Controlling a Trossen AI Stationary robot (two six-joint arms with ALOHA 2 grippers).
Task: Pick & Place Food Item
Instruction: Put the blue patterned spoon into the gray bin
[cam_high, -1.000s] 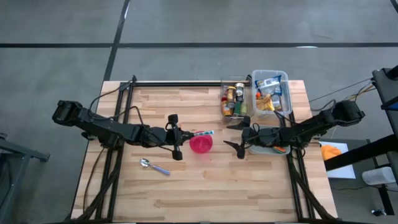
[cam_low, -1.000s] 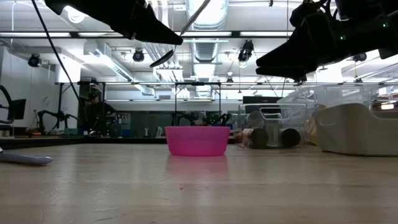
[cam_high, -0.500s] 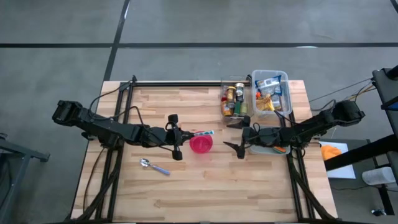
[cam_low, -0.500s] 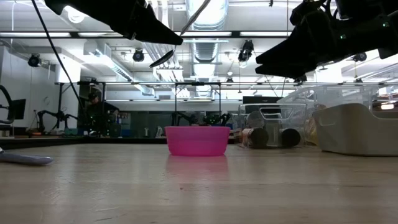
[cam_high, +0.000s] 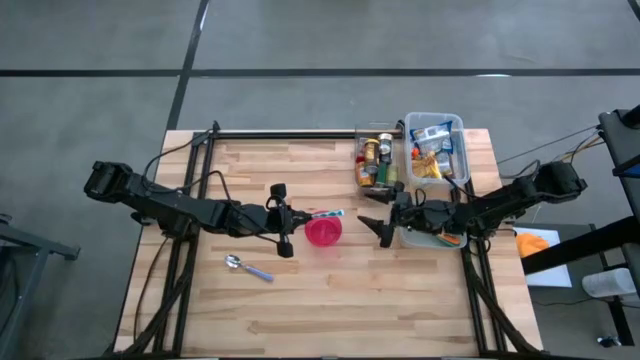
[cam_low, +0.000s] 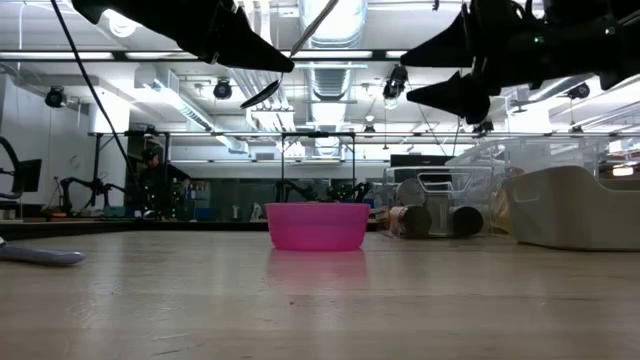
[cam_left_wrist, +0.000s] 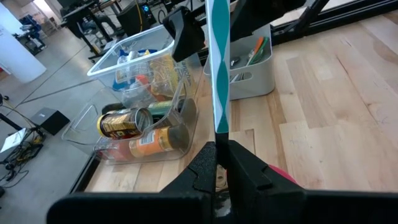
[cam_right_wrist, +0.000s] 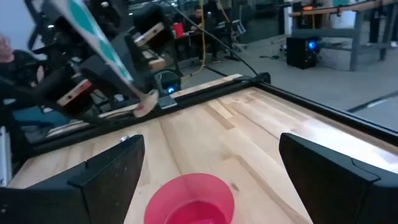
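— Two hands spotted above the tabletop (cam_high: 300, 310)?
— Yes. Found the left hand (cam_high: 297, 217) clenched on a teal-striped stick (cam_high: 330, 213) beside the pink bowl (cam_high: 323, 231), the right hand (cam_high: 377, 213) released, empty. Saw food packets (cam_high: 432, 150) in the bin (cam_high: 433, 116).

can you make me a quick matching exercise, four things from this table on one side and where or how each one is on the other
Things:
1. pink bowl
2. spoon on the table
3. left claw
4. right claw

States or places:
A. wide open, above the table
B. lying flat, left of centre
C. shut on a teal striped utensil
D. between the two claws

Pairs: 1-D, 2-B, 3-C, 4-A
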